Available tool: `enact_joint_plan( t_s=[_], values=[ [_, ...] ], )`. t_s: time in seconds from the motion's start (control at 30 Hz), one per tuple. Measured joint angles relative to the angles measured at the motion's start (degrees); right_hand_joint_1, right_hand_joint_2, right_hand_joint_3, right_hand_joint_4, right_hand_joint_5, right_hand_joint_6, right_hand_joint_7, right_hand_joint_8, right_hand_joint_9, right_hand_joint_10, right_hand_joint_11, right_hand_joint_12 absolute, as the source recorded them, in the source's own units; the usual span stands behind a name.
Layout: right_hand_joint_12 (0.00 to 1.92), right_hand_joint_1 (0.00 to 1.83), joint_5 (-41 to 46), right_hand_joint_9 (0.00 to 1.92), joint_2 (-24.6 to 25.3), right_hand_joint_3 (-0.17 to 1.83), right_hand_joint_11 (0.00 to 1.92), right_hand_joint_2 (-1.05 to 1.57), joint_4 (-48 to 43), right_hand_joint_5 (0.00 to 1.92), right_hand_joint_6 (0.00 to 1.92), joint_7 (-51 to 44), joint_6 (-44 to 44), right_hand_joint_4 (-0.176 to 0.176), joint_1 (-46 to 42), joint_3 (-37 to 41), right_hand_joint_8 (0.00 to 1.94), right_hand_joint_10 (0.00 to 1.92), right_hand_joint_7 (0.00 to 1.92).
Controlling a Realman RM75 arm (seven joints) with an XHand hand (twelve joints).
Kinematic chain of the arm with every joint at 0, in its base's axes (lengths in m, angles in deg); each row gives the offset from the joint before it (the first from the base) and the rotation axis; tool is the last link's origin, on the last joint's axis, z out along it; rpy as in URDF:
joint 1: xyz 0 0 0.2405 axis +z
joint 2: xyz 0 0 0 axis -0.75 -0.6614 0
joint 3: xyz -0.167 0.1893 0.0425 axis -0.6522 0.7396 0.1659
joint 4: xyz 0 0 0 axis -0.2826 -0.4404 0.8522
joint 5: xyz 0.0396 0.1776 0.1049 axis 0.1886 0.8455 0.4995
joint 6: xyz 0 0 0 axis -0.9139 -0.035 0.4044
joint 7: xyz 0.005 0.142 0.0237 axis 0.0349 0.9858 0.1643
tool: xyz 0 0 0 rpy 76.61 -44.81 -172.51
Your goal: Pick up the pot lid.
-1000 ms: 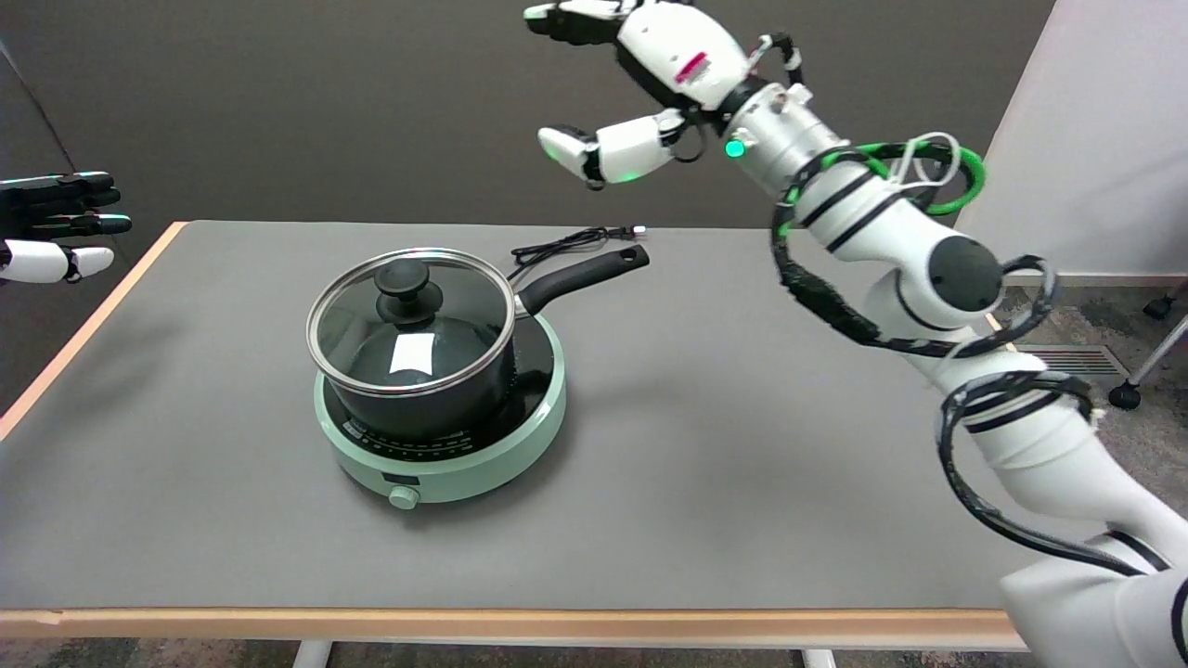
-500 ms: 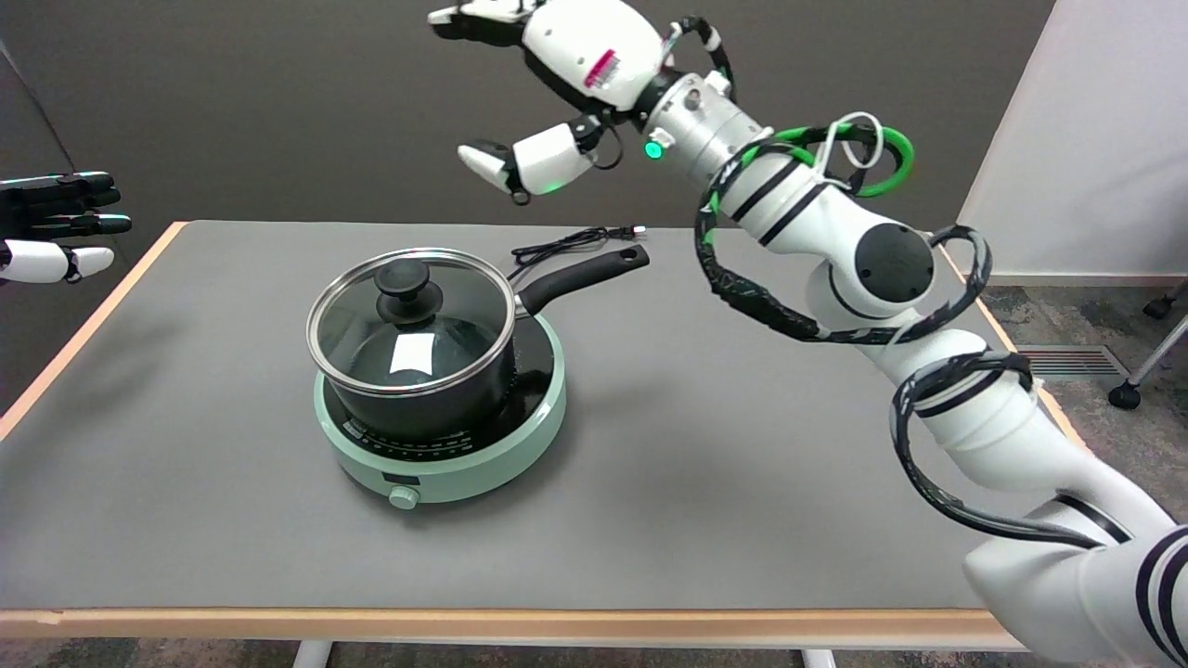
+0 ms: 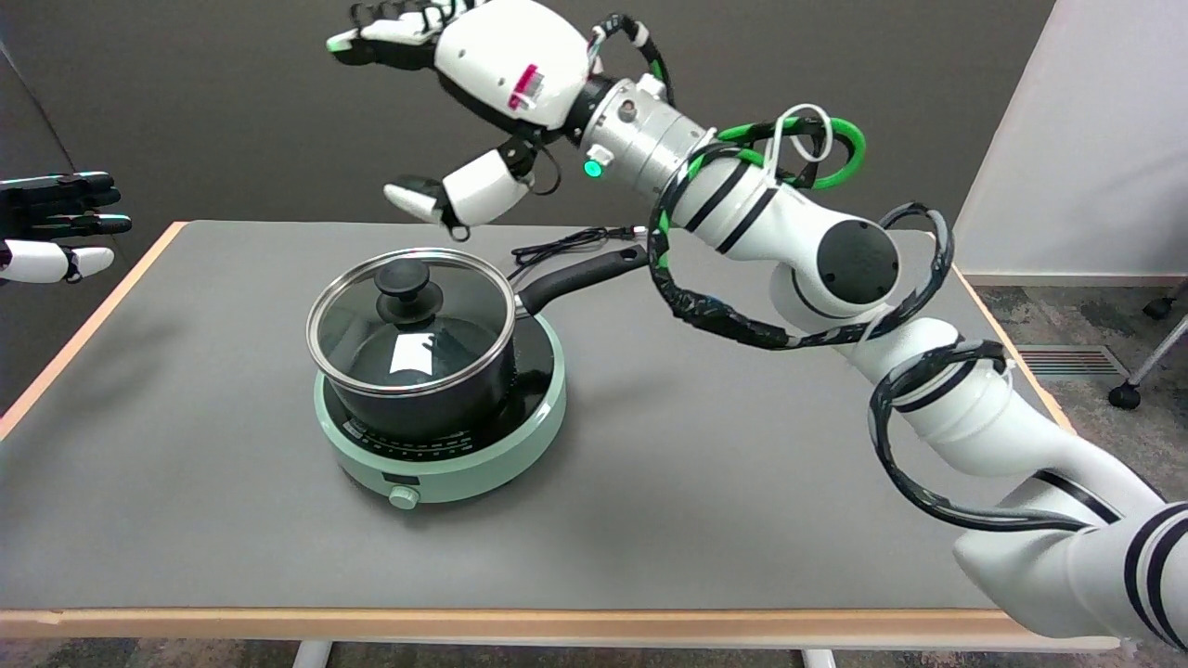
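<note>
A glass pot lid (image 3: pixel 413 320) with a metal rim and a black knob (image 3: pixel 403 288) covers a black saucepan (image 3: pixel 436 385). The pan stands on a round mint-green hotplate (image 3: pixel 445 455) left of the table's middle. Its black handle (image 3: pixel 583 275) points to the back right. My right hand (image 3: pixel 464 93) hangs in the air above and slightly behind the lid, well clear of the knob. Its fingers are spread apart, thumb lowest, and it holds nothing.
The hotplate's black power cord (image 3: pixel 566 243) lies on the grey table (image 3: pixel 742 464) behind the pan handle. The idle left hand (image 3: pixel 51 223) hovers still at the picture's left edge. My right arm (image 3: pixel 835 278) stretches across the table's right half.
My right hand has swung left, from above the table's back middle to a spot over the pot. The lid, pan and hotplate have not moved.
</note>
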Motion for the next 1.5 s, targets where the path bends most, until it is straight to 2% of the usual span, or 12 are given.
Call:
enact_joint_plan(
  t_s=[0.23, 0.93, 1.5],
  values=[
    [0.85, 0.74, -0.1, 0.56, 0.8, 0.9, 0.4, 0.55, -0.6, 0.44, 0.19, 0.0, -1.0, 0.065, 0.9, -2.4, 0.19, 0.33, 0.56],
    [0.85, 0.75, -0.2, 0.56, 5.3, 0.92, 0.4, 0.54, 9.1, 0.45, 0.2, -0.3, -2.8, 0.066, 3.2, -8.2, 0.19, 0.33, 0.56],
    [0.89, 0.8, -0.6, 0.58, 6.6, 0.92, 0.41, 0.55, 13.7, 0.47, 0.21, -1.9, -4.6, 0.066, 3.9, -10.6, 0.2, 0.35, 0.58]
  ],
)
